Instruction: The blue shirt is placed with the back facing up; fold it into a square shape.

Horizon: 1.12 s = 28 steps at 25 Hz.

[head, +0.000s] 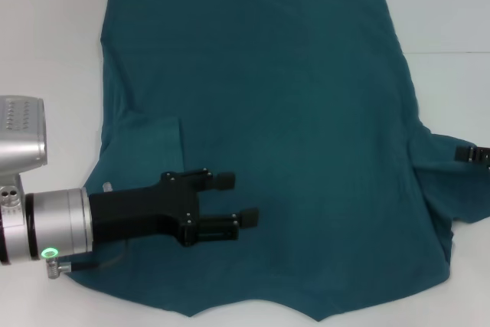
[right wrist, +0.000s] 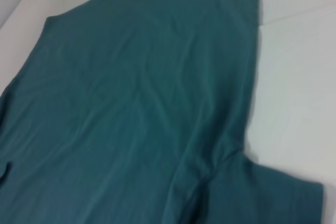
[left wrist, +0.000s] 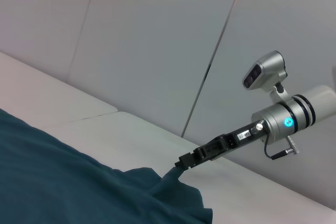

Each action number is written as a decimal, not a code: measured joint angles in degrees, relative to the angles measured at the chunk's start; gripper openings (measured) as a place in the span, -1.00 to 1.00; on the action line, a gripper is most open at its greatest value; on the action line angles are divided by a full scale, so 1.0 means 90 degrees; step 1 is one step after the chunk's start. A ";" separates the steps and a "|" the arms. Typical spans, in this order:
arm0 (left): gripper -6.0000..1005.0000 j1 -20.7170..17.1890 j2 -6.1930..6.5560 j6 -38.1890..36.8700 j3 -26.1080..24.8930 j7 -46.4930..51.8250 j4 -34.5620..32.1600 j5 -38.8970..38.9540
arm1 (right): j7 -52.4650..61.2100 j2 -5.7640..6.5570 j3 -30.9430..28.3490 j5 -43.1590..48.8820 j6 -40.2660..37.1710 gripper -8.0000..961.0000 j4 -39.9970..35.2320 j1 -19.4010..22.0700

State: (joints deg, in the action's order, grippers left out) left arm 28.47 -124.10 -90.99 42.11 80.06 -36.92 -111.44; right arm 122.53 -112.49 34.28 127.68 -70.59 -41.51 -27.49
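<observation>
The right gripper is open at the soft dark blue shirt's sleeve; it could slip loose. The left gripper, jaws spread, is hovering over the shirt near the tabletop's front edge.

Blue shirt flat on white table

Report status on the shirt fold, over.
Left end effector open, over the shirt's near left part. Right end effector open at the right sleeve at the table's right edge. Blue shirt flat, plain side up, left sleeve folded in. Nothing in the way.
</observation>
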 joint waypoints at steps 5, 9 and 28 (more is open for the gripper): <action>0.66 0.0010 0.0000 0.0028 -0.0006 0.0000 0.0002 0.0045 | -0.0003 0.0012 0.0010 0.0000 0.0069 0.89 -0.0016 -0.0079; 0.66 0.0011 0.0000 0.0099 -0.0011 0.0006 0.0006 0.0053 | -0.0003 -0.0009 0.0066 0.0019 0.0245 0.89 -0.0017 -0.0133; 0.66 0.0054 0.0000 0.0160 -0.0010 0.0047 0.0011 0.0059 | 0.0033 -0.0040 0.0227 0.0131 0.0299 0.89 0.0080 -0.0114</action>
State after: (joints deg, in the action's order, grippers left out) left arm 28.96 -124.10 -89.55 42.02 80.48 -36.83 -110.91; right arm 122.83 -112.85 36.32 128.85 -67.89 -40.79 -28.52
